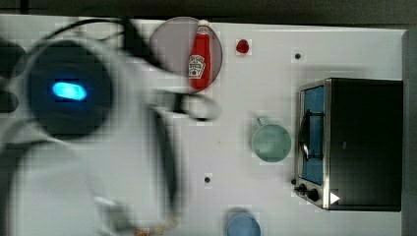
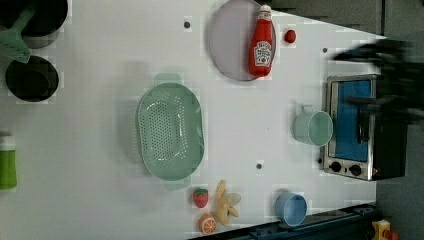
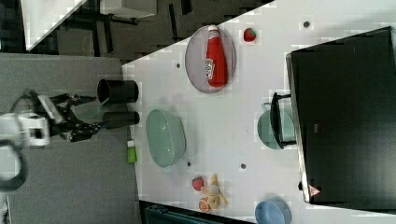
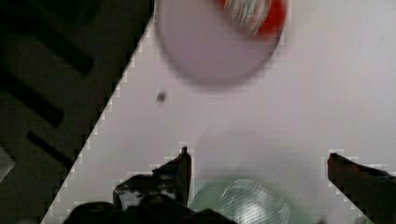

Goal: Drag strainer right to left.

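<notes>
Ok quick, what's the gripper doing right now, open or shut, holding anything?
Gripper: open, jaws spread wide, holding nothing; the strainer sits untouched on the table.

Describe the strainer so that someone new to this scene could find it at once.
In the left view, start at the white table and find the toaster oven at the left view's right. The strainer sits well to its left, below the greyish plate. Unlike the round mint mug, it is oblong, larger, with a perforated bottom.

Bright even light, white table [image 2: 100,150] washed out, blocky pictures, heavy motion blur on arm [image 1: 98,147]
</notes>
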You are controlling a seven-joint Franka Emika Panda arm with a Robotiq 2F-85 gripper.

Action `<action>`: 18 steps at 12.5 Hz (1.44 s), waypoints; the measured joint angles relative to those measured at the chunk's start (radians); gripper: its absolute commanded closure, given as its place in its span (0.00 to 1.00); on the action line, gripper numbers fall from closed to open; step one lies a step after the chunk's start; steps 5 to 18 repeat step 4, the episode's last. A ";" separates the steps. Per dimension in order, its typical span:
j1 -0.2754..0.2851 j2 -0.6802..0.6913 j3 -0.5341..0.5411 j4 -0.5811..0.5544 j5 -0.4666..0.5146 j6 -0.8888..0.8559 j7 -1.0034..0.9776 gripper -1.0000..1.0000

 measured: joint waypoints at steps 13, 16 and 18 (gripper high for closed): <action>-0.109 -0.122 -0.259 0.004 -0.118 -0.115 -0.255 0.00; -0.109 -0.122 -0.259 0.004 -0.118 -0.115 -0.255 0.00; -0.109 -0.122 -0.259 0.004 -0.118 -0.115 -0.255 0.00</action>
